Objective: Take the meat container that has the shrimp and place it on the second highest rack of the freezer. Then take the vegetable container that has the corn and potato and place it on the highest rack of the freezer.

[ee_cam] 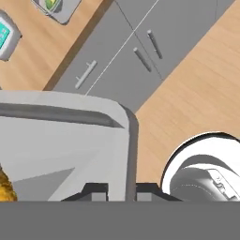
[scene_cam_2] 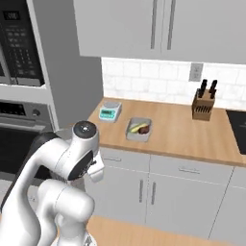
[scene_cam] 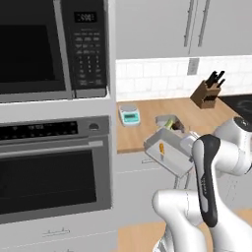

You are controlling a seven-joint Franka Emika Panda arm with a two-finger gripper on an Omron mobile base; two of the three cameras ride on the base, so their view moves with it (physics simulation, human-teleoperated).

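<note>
The meat container point(scene_cam: 168, 153), a pale grey tray, hangs tilted in the air in front of the counter edge, with the small orange shrimp point(scene_cam: 161, 147) inside it. In the hand view my gripper point(ee_cam: 121, 191) is shut on the tray's rim point(ee_cam: 127, 154), one fingertip on each side of the wall, and the shrimp point(ee_cam: 4, 185) peeks in at the left edge. The vegetable container point(scene_cam_2: 139, 129) sits on the wooden counter point(scene_cam_2: 178, 129) with the yellow-green corn point(scene_cam_2: 139, 127) and the dark potato point(scene_cam_2: 144, 130) in it. The freezer and its racks are out of view.
A microwave point(scene_cam: 44, 47) and a wall oven point(scene_cam: 49, 167) fill the left side. A small scale point(scene_cam_2: 109, 113) and a knife block point(scene_cam_2: 202, 103) stand on the counter. Grey cabinet doors point(ee_cam: 122, 56) and wooden floor point(ee_cam: 197, 89) lie below the tray.
</note>
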